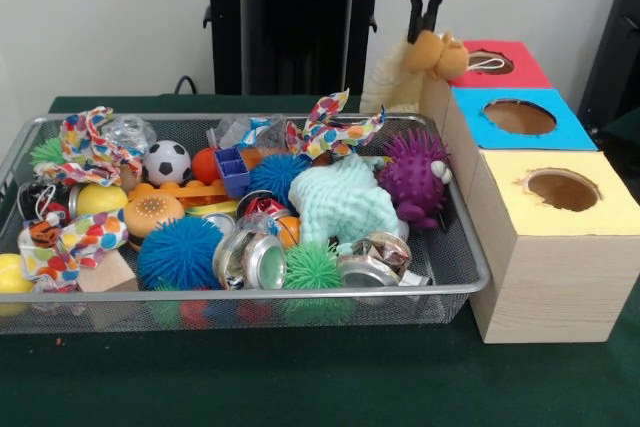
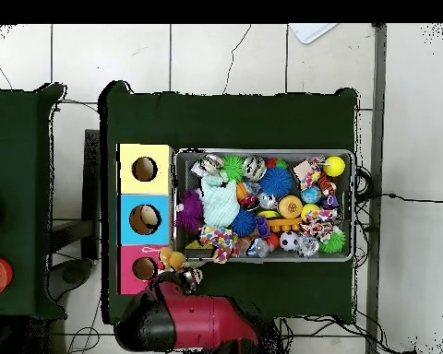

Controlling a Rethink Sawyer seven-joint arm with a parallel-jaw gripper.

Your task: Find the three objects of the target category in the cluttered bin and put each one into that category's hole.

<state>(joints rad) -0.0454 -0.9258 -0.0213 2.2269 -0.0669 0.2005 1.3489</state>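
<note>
End effector (image 1: 428, 19) hung over the far end of the row of boxes, clamped on a cream and orange plush toy (image 1: 425, 65) that dangled beside the red-topped box (image 1: 500, 64), by the wire bin's (image 1: 470, 247) far corner. In the overhead view the plush (image 2: 174, 260) sat at the edge of the red-topped box, just beside its hole (image 2: 145, 267), not in it. Three wooden boxes stood in a row touching the bin's short side: red-topped, blue-topped box (image 1: 520, 119) in the middle, yellow-topped box (image 1: 560, 192) nearest the desk's (image 1: 320, 377) front edge, each with one round hole on top. Bin was full of clutter: purple spiky ball (image 1: 415, 172) against the box-side wall, mint plush (image 1: 340, 202) next to it, blue spiky ball (image 1: 180, 252), green spiky ball (image 1: 312, 267) and crushed cans (image 1: 250, 259) along the front wall, soccer ball (image 1: 166, 161) toward the back, yellow ball (image 1: 10, 275) at the far-side front corner. Desk covered in dark green cloth.
</note>
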